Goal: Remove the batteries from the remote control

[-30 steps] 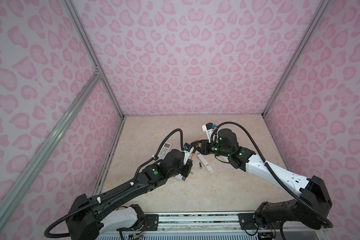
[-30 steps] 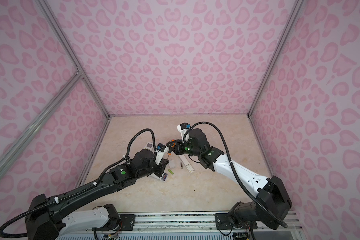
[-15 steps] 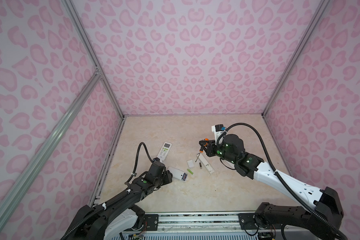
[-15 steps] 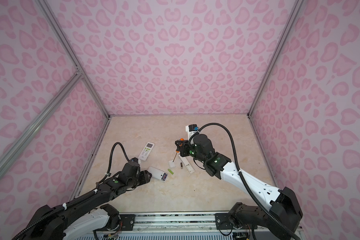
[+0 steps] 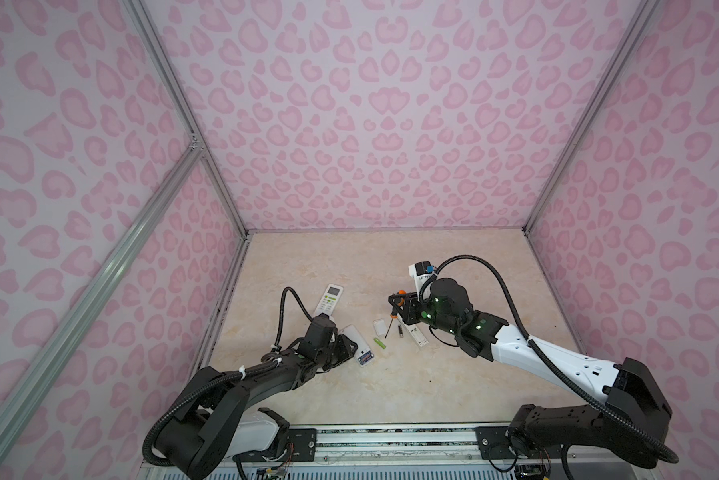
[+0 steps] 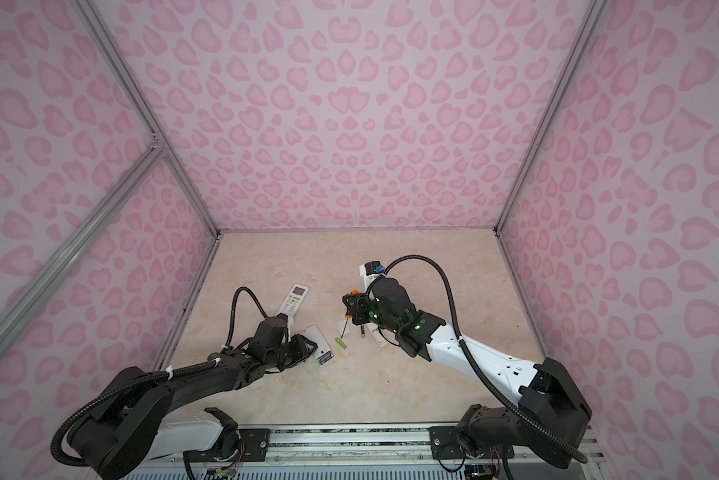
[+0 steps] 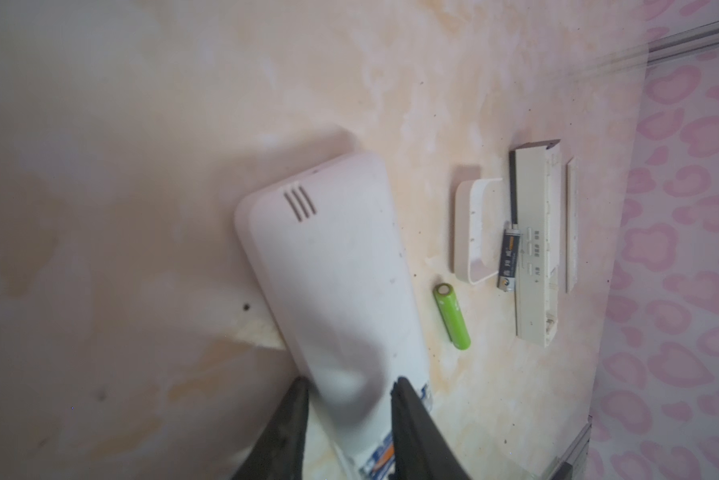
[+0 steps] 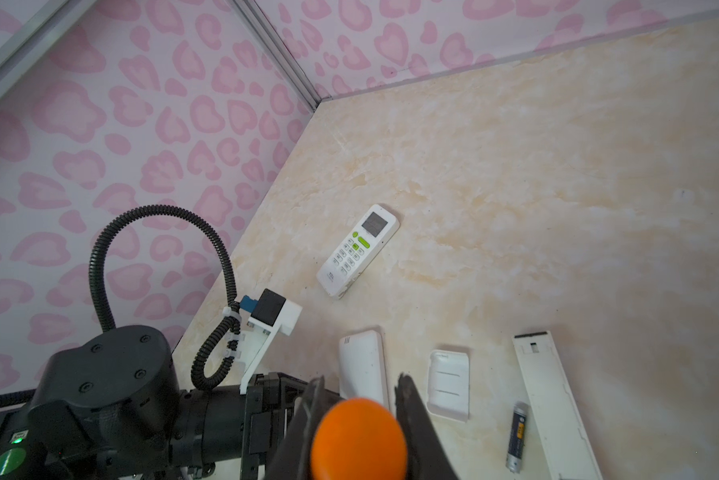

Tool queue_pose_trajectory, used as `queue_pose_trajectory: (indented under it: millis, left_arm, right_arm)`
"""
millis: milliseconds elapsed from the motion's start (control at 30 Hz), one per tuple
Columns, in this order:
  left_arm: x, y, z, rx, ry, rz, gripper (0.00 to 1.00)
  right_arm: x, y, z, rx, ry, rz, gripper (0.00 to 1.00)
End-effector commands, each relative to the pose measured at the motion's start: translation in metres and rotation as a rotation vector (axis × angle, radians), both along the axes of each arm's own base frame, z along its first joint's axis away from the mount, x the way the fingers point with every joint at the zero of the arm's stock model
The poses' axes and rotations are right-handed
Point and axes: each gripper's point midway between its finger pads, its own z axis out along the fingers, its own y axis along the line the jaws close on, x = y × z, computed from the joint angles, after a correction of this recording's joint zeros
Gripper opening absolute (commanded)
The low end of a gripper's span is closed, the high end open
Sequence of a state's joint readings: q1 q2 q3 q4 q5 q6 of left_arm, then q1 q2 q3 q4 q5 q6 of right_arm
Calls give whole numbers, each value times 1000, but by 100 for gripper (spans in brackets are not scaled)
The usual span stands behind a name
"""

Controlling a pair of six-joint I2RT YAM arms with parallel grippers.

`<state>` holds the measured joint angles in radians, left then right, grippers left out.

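While the right claw (image 8: pixel 360 380) is clamped on the orange-capped screwdriver (image 8: pixel 358 440) near the middle of the desk (image 5: pixel 391 266), the left claw (image 7: pixel 349 390) holds its fingers apart over the open end of a face-down white remote (image 7: pixel 328 257), where labelled cells (image 5: pixel 365 357) show in the compartment; whether it touches the remote I cannot tell. A lime green battery (image 7: pixel 452 316) lies loose just beside that remote. A black battery (image 7: pixel 508 257) lies between a small white cover (image 7: pixel 474 228) and a long white panel (image 7: pixel 536 249).
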<state>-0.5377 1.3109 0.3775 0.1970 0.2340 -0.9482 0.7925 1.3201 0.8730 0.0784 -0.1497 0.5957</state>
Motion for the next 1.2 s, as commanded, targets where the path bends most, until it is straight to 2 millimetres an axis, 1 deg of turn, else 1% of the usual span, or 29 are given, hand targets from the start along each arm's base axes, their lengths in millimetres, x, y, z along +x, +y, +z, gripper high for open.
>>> queue_pose_trajectory:
  millis: [0,100,200,300,400,533,633,667,800,900,1000,1067,1167]
  left_arm:
    - [14,-13,15,-41,-57,-27,37]
    - [17,-16,18,-32,-59,-46,37]
    - [16,-14,23,-36,-67,-42,40]
    - [9,-11,25,-46,-62,-32,41]
    - [-1,-7,22,-63,-47,-29,41]
    - [-11,-2,16,-68,-30,-22,39]
    - [-13,0,12,-78,-17,-1,37]
    - [-13,0,11,-78,-15,-3,32]
    - [-12,-3,6,-77,-2,-16,26]
    - [-12,-5,1,-66,9,-31,26]
    - [-7,-6,-2,-42,4,-48,30]
    - [-1,-9,-2,-33,0,-58,30]
    - [7,-14,-2,-41,-7,-56,28]
  right_arm:
    - [0,3,-6,-5,-10,-12,0]
    - [-4,9,-15,-20,-6,-1,0]
    - [-11,22,-23,-39,-8,19,0]
    - [-19,35,-32,-82,-33,31,0]
    - [-24,49,-36,-116,-80,60,0]
    - [-25,62,-42,-140,-131,105,0]
    - [-21,66,-47,-167,-148,116,0]
    - [-20,67,-49,-176,-150,116,0]
    - [-18,70,-57,-198,-154,123,0]
    - [-16,74,-67,-211,-150,136,0]
    - [-12,78,-74,-200,-126,144,0]
    - [-9,78,-76,-187,-109,142,0]
    - [-8,75,-75,-189,-114,137,0]
